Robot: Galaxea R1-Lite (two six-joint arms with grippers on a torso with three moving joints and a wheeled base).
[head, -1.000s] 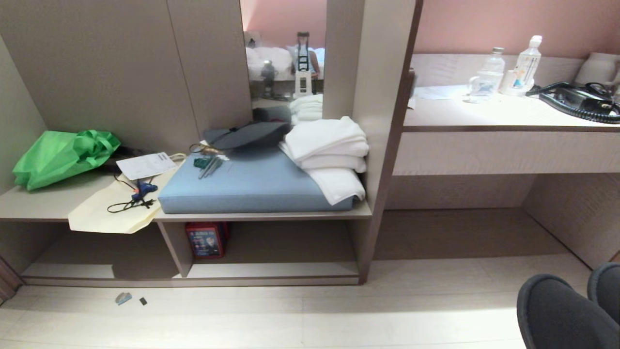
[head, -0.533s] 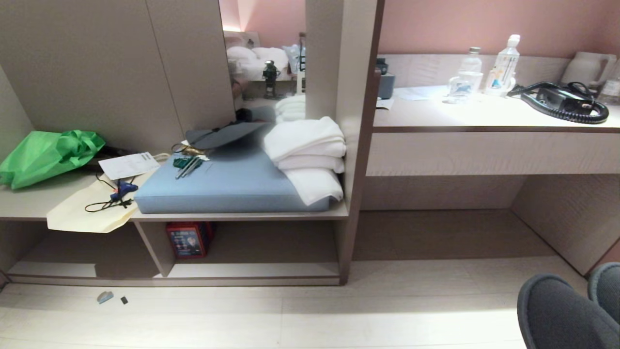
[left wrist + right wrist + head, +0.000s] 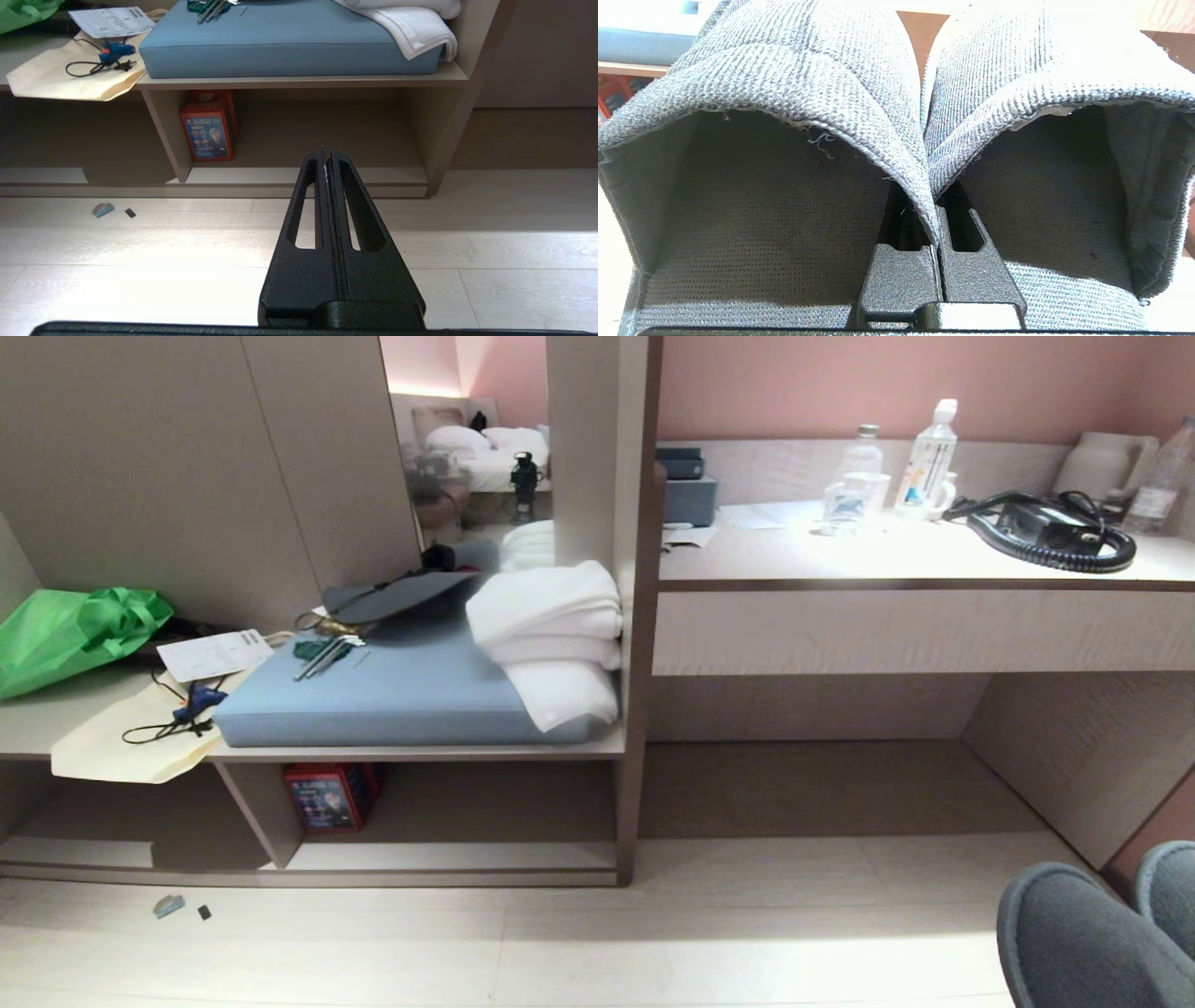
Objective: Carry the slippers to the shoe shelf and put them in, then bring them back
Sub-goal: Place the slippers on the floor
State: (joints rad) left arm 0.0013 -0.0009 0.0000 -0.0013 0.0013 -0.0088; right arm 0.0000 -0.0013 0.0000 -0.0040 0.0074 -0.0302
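The shelf [image 3: 411,859] sits lower left in the head view, two compartments, a red box [image 3: 322,796] in the right one. Two slippers [image 3: 1074,943] hang at lower right, their inner strap edges pinched together by the right gripper [image 3: 937,224]. The left gripper [image 3: 326,154] is closed on nothing.

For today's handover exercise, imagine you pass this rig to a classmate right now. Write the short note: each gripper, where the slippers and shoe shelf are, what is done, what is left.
Right gripper: shut on the slippers, pinching the inner edges of both straps together; the pair shows at the head view's lower right.
Left gripper: shut, holding nothing, pointing at the shoe shelf.
Shoe shelf: low on the left, across the floor; a red box stands in its right compartment by the divider.
Done: slippers picked up.
Left: reach the shelf, put them in, bring them back.
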